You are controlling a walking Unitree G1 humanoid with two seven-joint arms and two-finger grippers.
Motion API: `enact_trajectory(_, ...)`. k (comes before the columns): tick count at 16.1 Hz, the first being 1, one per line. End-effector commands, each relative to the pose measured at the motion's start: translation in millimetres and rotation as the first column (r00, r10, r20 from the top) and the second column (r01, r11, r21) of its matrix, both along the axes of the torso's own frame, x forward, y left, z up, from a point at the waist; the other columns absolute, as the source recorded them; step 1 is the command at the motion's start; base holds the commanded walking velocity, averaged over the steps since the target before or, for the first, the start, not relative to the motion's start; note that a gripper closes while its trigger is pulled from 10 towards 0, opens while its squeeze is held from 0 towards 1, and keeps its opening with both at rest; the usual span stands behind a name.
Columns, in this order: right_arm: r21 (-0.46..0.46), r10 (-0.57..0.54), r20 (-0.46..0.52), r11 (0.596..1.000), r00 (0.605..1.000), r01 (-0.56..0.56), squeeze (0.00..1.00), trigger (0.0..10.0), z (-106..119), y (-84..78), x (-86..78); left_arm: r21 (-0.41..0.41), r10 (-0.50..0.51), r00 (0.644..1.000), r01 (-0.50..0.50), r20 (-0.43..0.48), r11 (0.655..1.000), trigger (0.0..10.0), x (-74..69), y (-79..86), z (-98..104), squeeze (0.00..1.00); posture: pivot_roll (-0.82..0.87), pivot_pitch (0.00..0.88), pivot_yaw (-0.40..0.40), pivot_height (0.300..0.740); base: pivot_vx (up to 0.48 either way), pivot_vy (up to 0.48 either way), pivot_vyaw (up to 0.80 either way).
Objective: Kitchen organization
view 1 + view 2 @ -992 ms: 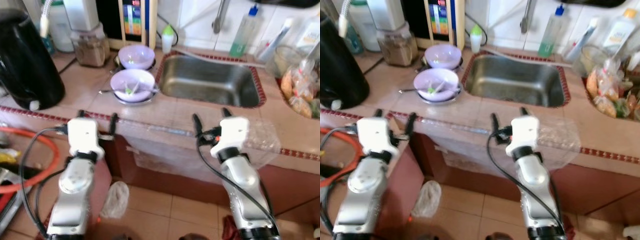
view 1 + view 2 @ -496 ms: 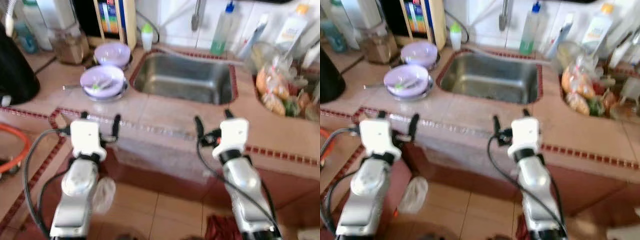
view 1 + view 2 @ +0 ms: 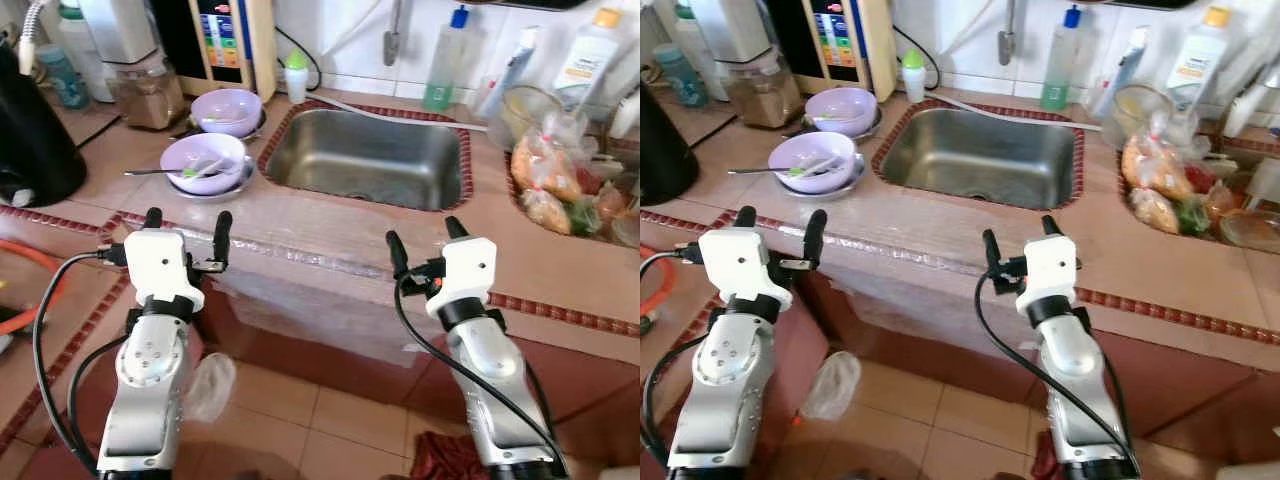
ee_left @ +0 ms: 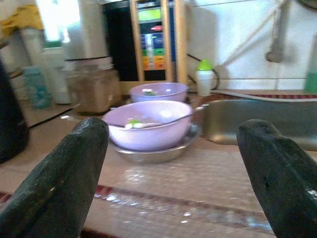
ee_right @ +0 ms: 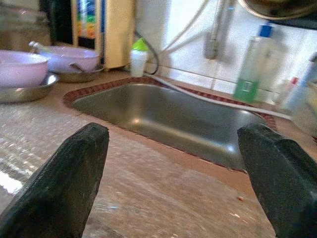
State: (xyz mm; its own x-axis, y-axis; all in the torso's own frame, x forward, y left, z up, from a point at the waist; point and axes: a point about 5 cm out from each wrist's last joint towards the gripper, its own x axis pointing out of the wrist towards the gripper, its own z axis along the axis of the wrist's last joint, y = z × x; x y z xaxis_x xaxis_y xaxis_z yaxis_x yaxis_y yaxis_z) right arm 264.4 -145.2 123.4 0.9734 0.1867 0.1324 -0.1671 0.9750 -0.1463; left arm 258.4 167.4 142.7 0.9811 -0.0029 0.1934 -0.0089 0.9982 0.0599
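Note:
Two lilac bowls stand on the tiled counter left of the steel sink (image 3: 368, 160). The nearer bowl (image 3: 203, 160) rests on a metal plate and holds a spoon and green scraps. The farther bowl (image 3: 227, 105) sits behind it. My left gripper (image 3: 185, 228) hovers open at the counter's front edge, just short of the nearer bowl (image 4: 148, 124). My right gripper (image 3: 423, 244) is open over the front edge, in front of the sink (image 5: 163, 116). Neither holds anything.
A black appliance (image 3: 30, 140) and a jar (image 3: 140, 90) stand at the left. Bottles (image 3: 440, 60) line the wall behind the sink. Bagged food (image 3: 555, 180) and a glass bowl lie at the right. An orange hose (image 3: 30, 300) runs at the lower left, and a plastic bag (image 3: 205, 385) lies on the floor.
The camera has shifted to the right, so the scene slid left and more of the right counter shows. Both grippers stay open at the counter edge.

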Motion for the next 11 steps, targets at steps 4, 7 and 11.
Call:
enact_trajectory(4, 0.020, 0.015, 0.022, 1.000, 1.000, -0.016, 0.00, 10.0, 4.9, 3.1, 1.5, 0.006, 0.014, 1.000, -0.014, 0.009, 1.000, 10.0, 0.3, 4.4, 4.5, 0.00, 0.00, 0.000, 0.020, 0.740, 0.000, 0.000, 0.40)
enact_trajectory(7, 0.021, 0.017, 0.022, 1.000, 1.000, -0.017, 0.00, 10.0, 4.3, 3.6, 1.3, 0.008, 0.002, 1.000, -0.002, 0.015, 1.000, 10.0, 0.8, 2.9, 5.6, 0.00, 0.00, 0.002, 0.023, 0.740, 0.081, 0.000, 0.00)
enact_trajectory(11, 0.017, 0.019, 0.018, 1.000, 1.000, -0.019, 0.00, 10.0, 3.0, 3.9, 0.3, 0.007, -0.011, 1.000, 0.011, 0.015, 1.000, 10.0, 1.7, 0.9, 6.0, 0.00, 0.00, 0.004, 0.026, 0.740, 0.293, 0.000, 0.00)
